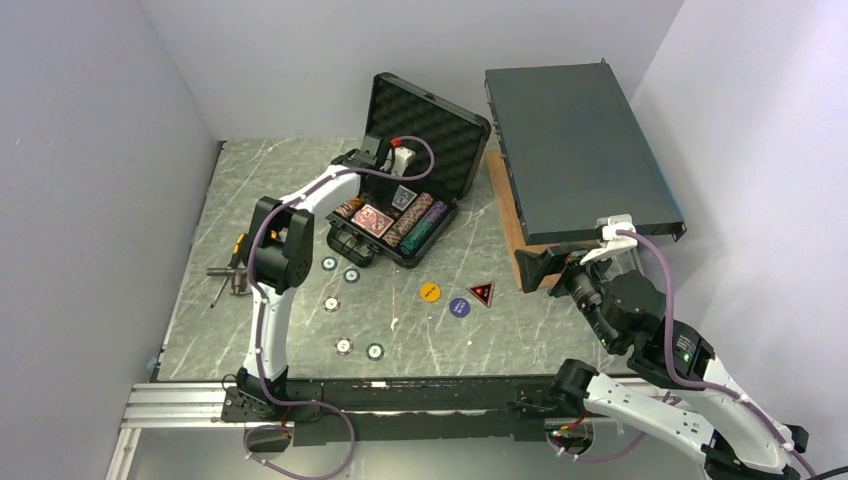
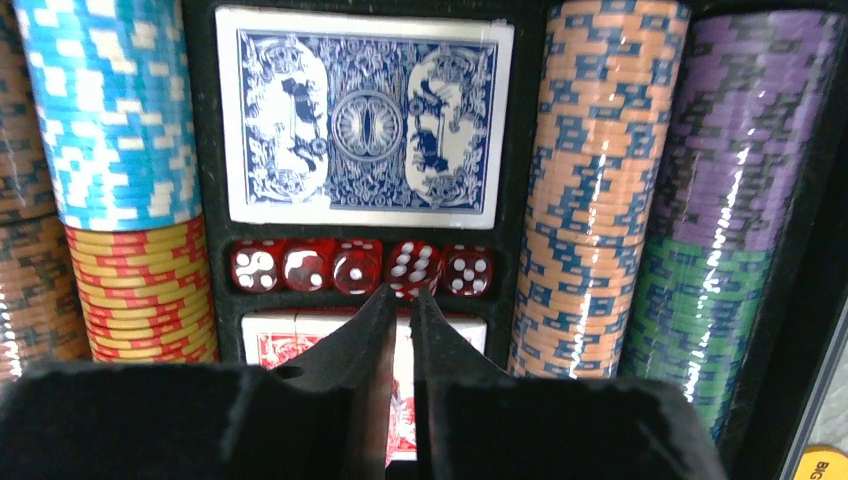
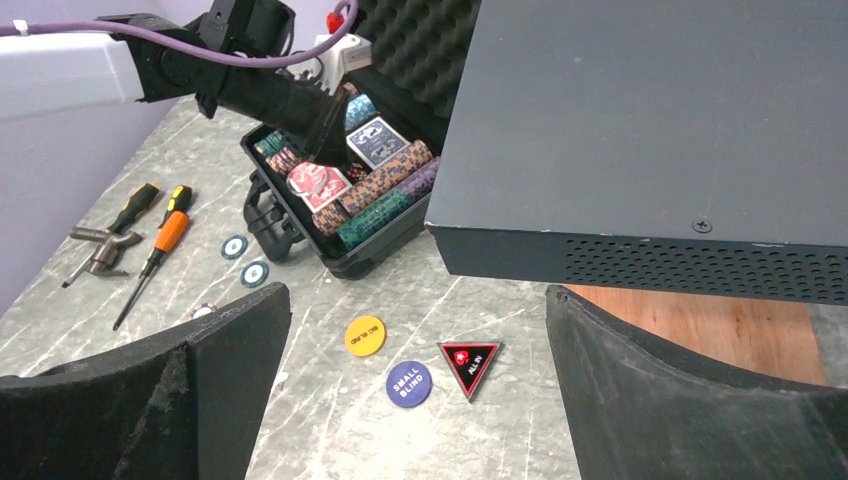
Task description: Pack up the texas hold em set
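The small black case (image 1: 461,122) stands open, its foam lid upright, with rows of chips (image 2: 600,180), a blue deck (image 2: 365,118), a red deck (image 2: 290,340) and a row of red dice (image 2: 305,268) inside. My left gripper (image 2: 400,292) (image 1: 385,188) reaches down into the case. Its jaws are shut to a thin slit with nothing between them, and the tips sit at a tilted die (image 2: 415,266). My right gripper (image 3: 417,296) (image 1: 545,265) hangs open over a yellow button (image 3: 365,336), a blue button (image 3: 409,384) and the red triangle (image 3: 470,362). Several loose chips (image 1: 331,304) lie on the table.
A large flat dark grey box (image 1: 580,150) rests tilted on a wooden block (image 1: 520,250) to the right of the case, close to my right gripper. Orange-handled screwdrivers and a hammer lie near the left edge of the table (image 1: 300,340).
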### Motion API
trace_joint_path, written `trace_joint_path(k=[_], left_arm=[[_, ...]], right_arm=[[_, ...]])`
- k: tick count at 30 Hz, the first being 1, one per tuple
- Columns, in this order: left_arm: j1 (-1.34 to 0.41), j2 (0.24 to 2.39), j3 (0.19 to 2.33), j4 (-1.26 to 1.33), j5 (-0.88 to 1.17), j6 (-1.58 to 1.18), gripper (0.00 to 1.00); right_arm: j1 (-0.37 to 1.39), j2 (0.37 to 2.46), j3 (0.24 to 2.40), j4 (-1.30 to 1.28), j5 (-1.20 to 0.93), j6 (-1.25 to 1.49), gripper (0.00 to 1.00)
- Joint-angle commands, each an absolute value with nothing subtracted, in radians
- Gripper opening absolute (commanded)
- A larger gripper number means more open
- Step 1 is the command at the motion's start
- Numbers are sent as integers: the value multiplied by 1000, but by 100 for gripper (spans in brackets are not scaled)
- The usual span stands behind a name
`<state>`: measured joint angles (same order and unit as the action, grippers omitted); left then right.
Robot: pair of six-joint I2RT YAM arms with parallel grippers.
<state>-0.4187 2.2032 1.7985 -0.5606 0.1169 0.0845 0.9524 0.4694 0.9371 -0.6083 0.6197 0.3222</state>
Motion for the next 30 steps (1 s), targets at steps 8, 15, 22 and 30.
trace_joint_path(k=[8, 15, 22, 30], left_arm=[[-416, 2143, 1747, -572, 106, 48, 16], [-415, 2197, 1826, -577, 106, 53, 22], [-408, 2212, 1923, -611, 100, 61, 22], [-402, 2008, 1676, -530, 101, -61, 29]], right_arm=[[953, 462, 930, -560, 611, 324, 100], [953, 461, 931, -568, 611, 328, 100], [953, 460, 937, -580, 615, 336, 100], [953, 470, 929, -563, 607, 328, 100]])
